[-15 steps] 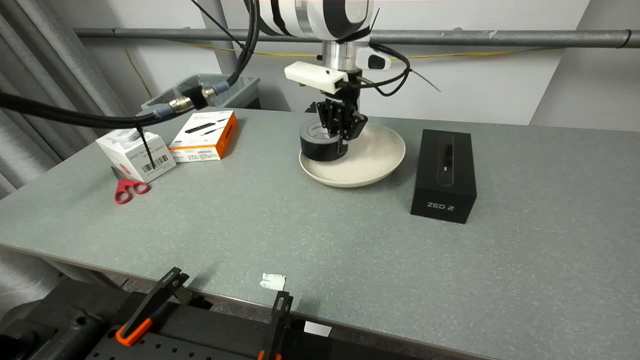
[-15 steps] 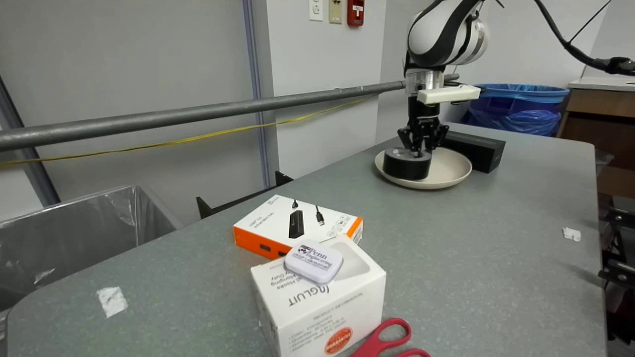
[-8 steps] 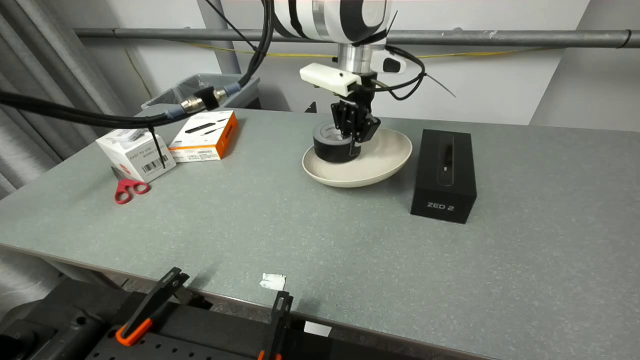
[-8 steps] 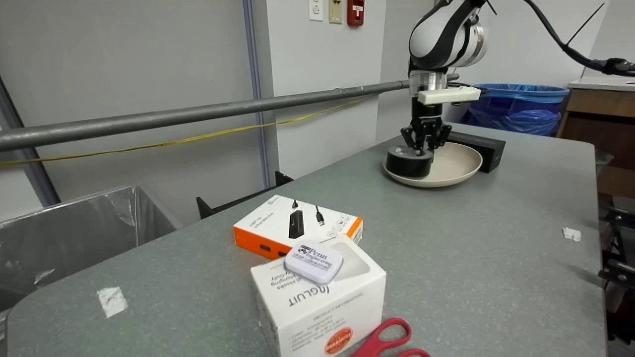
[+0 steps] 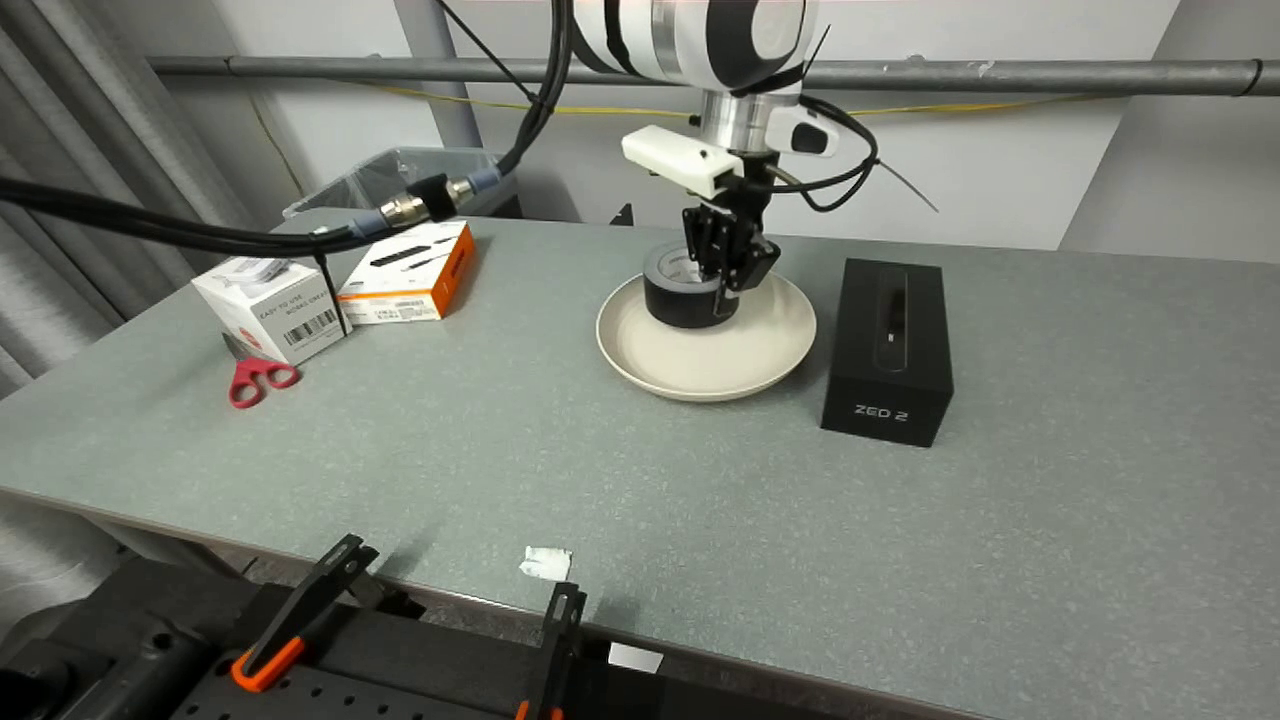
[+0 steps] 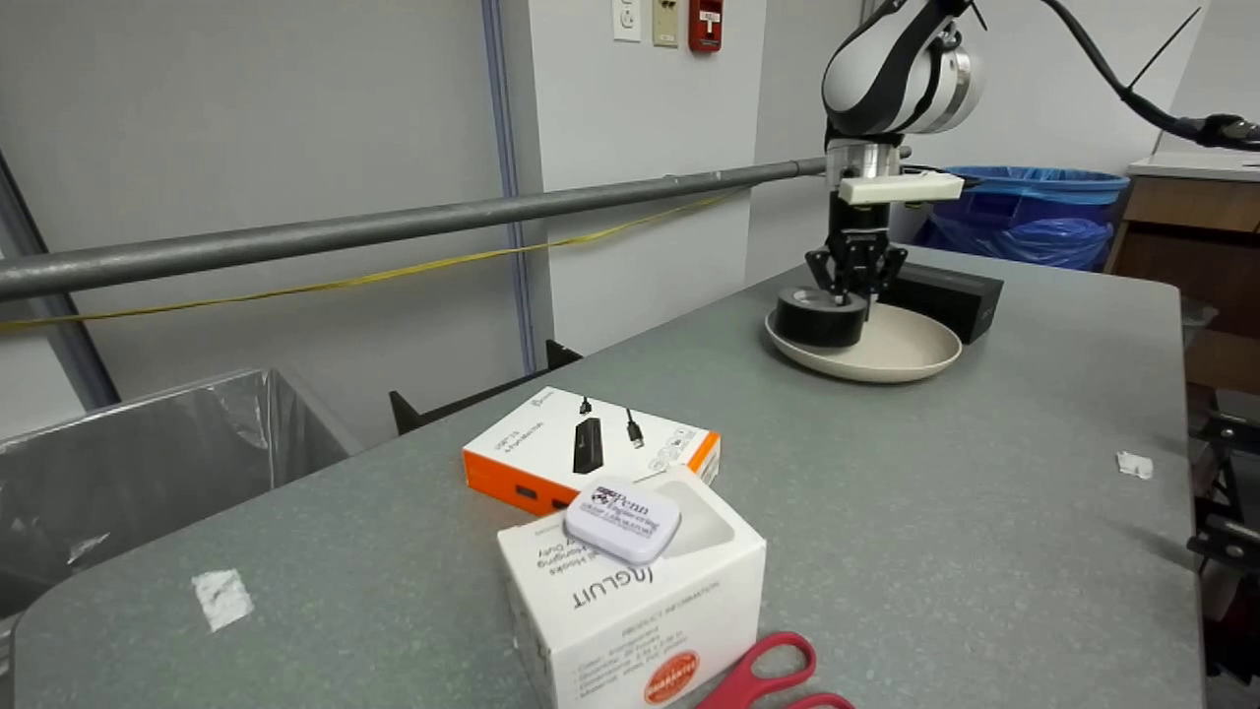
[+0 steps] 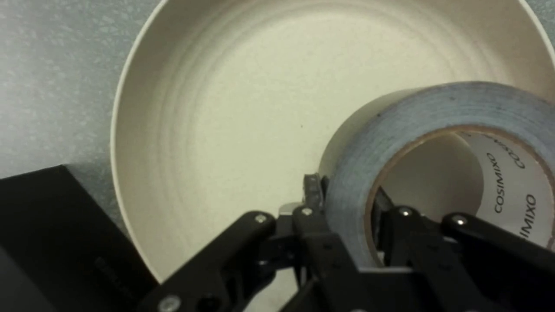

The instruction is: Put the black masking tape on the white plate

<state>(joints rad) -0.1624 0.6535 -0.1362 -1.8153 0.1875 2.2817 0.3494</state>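
The black masking tape (image 5: 682, 306) is a thick roll over the back part of the white plate (image 5: 690, 368), inside its rim as seen in both exterior views. My gripper (image 5: 716, 286) is shut on the roll's wall, one finger in the centre hole and one outside. In the wrist view the gripper (image 7: 346, 195) pinches the tape (image 7: 353, 167), and the plate (image 7: 260, 108) lies below. The tape (image 6: 819, 323) also shows over the plate (image 6: 911, 347) in an exterior view. I cannot tell whether the roll's underside touches the plate.
A black rectangular box (image 5: 888, 350) stands close to the plate's right side; it also shows in the wrist view (image 7: 65, 242). A white box (image 5: 275, 312), an orange-and-white box (image 5: 405, 270) and red scissors (image 5: 262, 378) lie at the left. A pipe (image 5: 960, 78) runs along the wall behind.
My gripper and the tape have moved to the right over the plate. The plate was tilted half a second ago and now lies flat, slightly nearer the front edge.
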